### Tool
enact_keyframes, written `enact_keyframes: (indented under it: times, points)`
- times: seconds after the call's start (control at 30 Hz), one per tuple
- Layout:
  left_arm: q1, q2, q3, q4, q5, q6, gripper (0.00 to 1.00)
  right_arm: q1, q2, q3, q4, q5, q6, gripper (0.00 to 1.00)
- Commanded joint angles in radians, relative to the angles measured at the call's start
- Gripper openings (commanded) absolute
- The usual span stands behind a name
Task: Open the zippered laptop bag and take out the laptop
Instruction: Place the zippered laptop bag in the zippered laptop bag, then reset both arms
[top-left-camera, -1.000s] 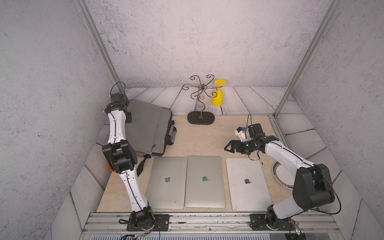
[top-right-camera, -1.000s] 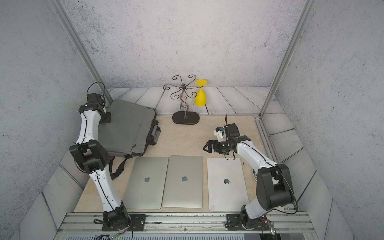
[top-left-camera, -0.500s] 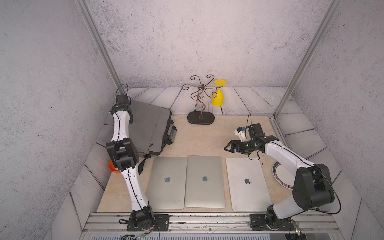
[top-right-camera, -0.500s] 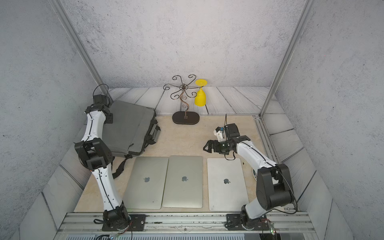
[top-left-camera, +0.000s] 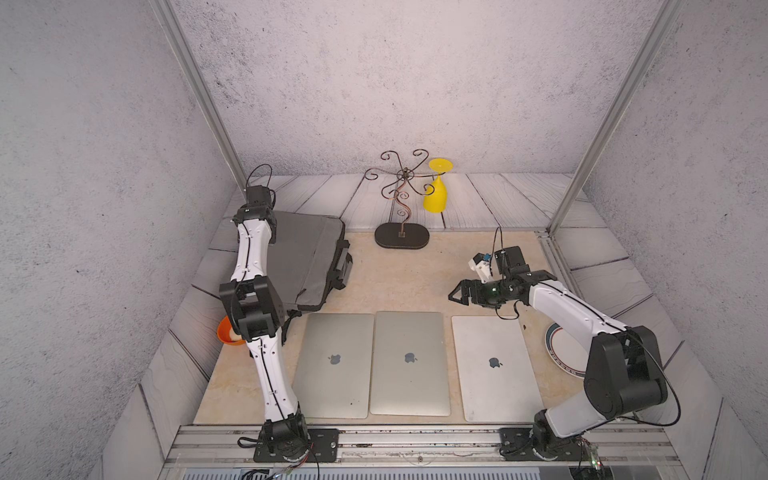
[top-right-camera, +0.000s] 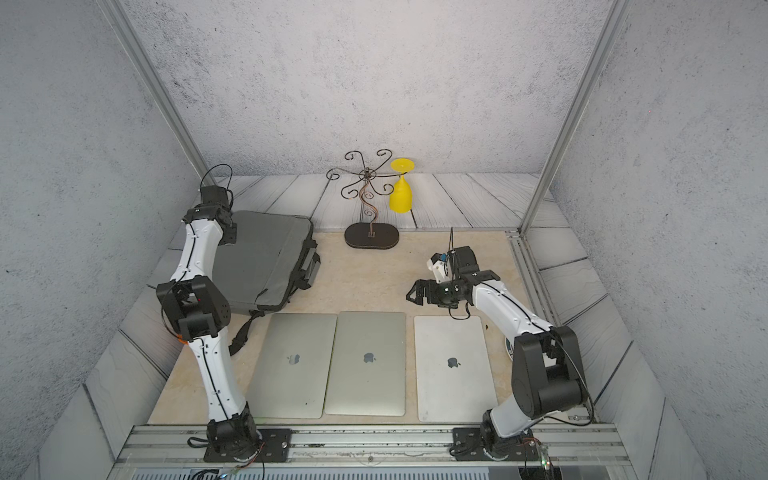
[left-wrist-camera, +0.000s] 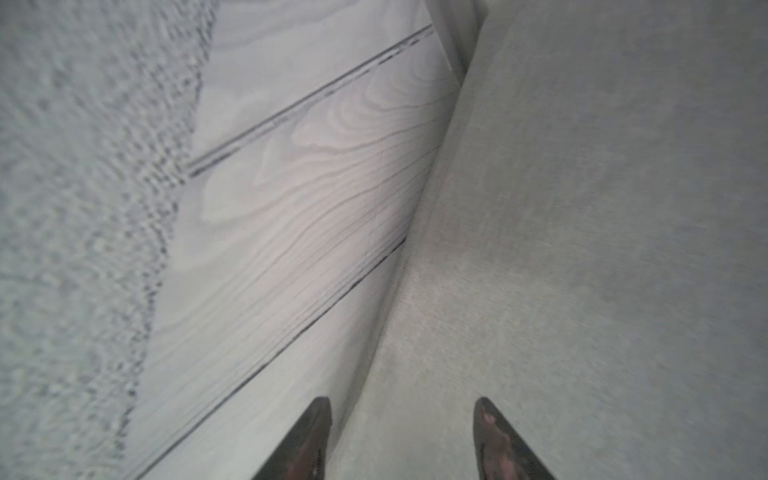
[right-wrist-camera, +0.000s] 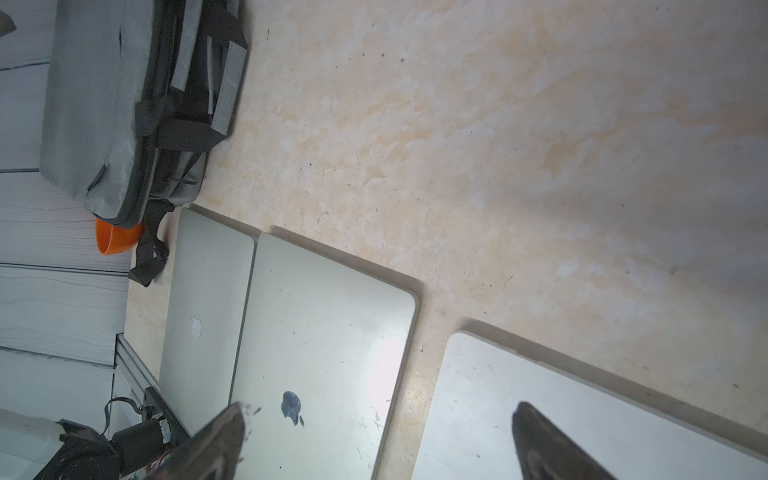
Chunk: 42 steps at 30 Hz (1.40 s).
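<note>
The grey bag (top-left-camera: 307, 257) lies flat at the rear left of the surface (top-left-camera: 399, 282), its far side over the pale wood planks, its dark handles (top-left-camera: 343, 266) toward the middle and a black strap (top-right-camera: 245, 332) trailing off its near corner. No open gap in its zipper shows from any view, and whether anything is inside cannot be told. The left arm (top-left-camera: 253, 249) reaches over the bag's far left corner; in the left wrist view its jaws stand apart, the two dark fingertips (left-wrist-camera: 320, 419) straddling the bag's edge (left-wrist-camera: 582, 208) with nothing held between them. Three closed laptops lie in a row along the front of the surface: the left laptop (top-left-camera: 334, 365) and the middle laptop (top-left-camera: 409, 363) touch edge to edge, and the right laptop (top-left-camera: 494, 368) sits slightly apart from them. The right arm (top-left-camera: 569, 307) hangs above the surface just beyond the right laptop's far edge, pointing toward the bag, and its jaws are spread wide and empty, as the right wrist view shows. An orange bowl (top-left-camera: 224, 334) sits by the bag's near corner, partly hidden by the left arm. A plate (top-left-camera: 565, 349) lies under the right arm. At the rear middle stands a wire stand (top-left-camera: 401, 241) with a yellow glass (top-left-camera: 435, 199) hanging upside down from one of its hooks.
</note>
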Motion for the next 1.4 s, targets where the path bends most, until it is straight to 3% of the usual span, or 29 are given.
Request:
enact_keyframes:
  times: [0.0,0.03,0.13,0.23,0.27,0.3,0.43,0.7,0.87,1.0,1.13,1.37]
  points:
    - [-0.005,-0.133,-0.055,-0.079,0.201,-0.077,0.65,-0.006,-0.011,0.022,-0.012,0.034,-0.032,0.99]
    - [-0.006,-0.173,-0.103,-0.077,0.265,-0.091,0.7,-0.007,-0.014,0.024,-0.008,0.049,-0.037,0.99]
    - [-0.012,-0.31,-0.297,-0.023,0.421,-0.093,0.74,-0.017,-0.034,0.013,0.032,0.104,-0.042,0.99]
    - [-0.027,-0.479,-0.558,0.121,0.499,-0.098,0.77,-0.047,-0.052,0.001,0.077,0.139,-0.049,0.99]
    - [-0.032,-0.53,-0.632,0.179,0.524,-0.107,0.85,-0.057,-0.06,-0.005,0.093,0.156,-0.053,0.99]
    - [-0.039,-0.583,-0.711,0.228,0.547,-0.123,0.99,-0.072,-0.073,-0.018,0.119,0.186,-0.055,0.99]
    - [-0.078,-0.73,-0.943,0.338,0.593,-0.182,0.99,-0.142,-0.124,-0.105,0.245,0.272,-0.069,0.99]
    - [-0.153,-0.93,-1.393,0.724,0.503,-0.283,0.99,-0.22,-0.21,-0.267,0.473,0.482,-0.168,0.99]
    - [-0.161,-0.945,-1.554,0.922,0.382,-0.274,0.99,-0.27,-0.21,-0.379,0.676,0.492,-0.204,0.99]
    - [-0.172,-0.91,-1.569,0.965,0.345,-0.267,0.99,-0.296,-0.164,-0.461,0.865,0.463,-0.192,0.99]
    - [-0.184,-0.854,-1.568,0.965,0.303,-0.26,0.99,-0.3,-0.12,-0.46,0.873,0.473,-0.189,0.99]
    - [-0.19,-0.822,-1.588,1.024,0.358,-0.231,0.99,-0.308,-0.14,-0.497,0.92,0.466,-0.184,0.99]
